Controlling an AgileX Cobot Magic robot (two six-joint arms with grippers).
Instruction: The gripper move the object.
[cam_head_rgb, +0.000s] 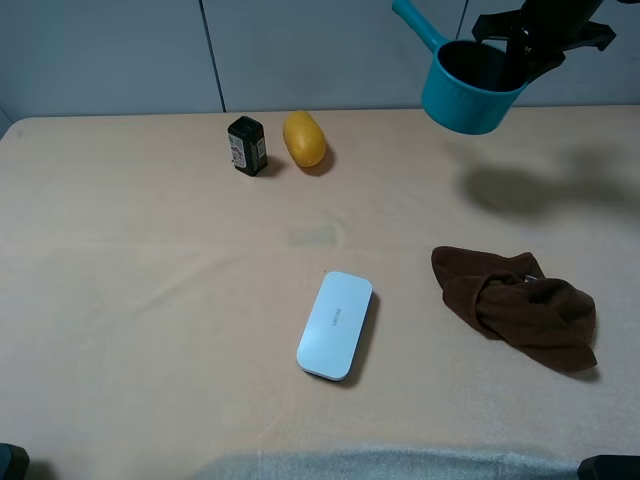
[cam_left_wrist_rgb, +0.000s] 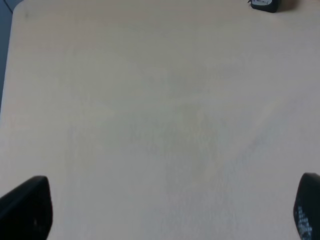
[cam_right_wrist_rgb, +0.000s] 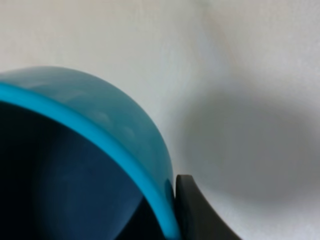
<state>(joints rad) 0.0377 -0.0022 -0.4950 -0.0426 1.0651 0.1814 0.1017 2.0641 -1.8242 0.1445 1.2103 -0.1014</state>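
Note:
The teal saucepan (cam_head_rgb: 468, 92) hangs in the air at the upper right of the exterior high view, tilted, its handle pointing up and left. My right gripper (cam_head_rgb: 522, 55) is shut on its rim, one finger inside the dark bowl. The pan's shadow falls on the table below. In the right wrist view the teal saucepan (cam_right_wrist_rgb: 115, 130) fills the lower left, with a black finger (cam_right_wrist_rgb: 197, 212) pressed against the outside of its rim. My left gripper (cam_left_wrist_rgb: 170, 210) is open and empty over bare table, with only its two fingertips showing.
A white rounded case (cam_head_rgb: 336, 324) lies mid-table. A brown cloth (cam_head_rgb: 518, 306) is crumpled at the right. A black box (cam_head_rgb: 247, 146) and a yellow object (cam_head_rgb: 303, 138) stand at the back. The black box's edge shows in the left wrist view (cam_left_wrist_rgb: 263, 4).

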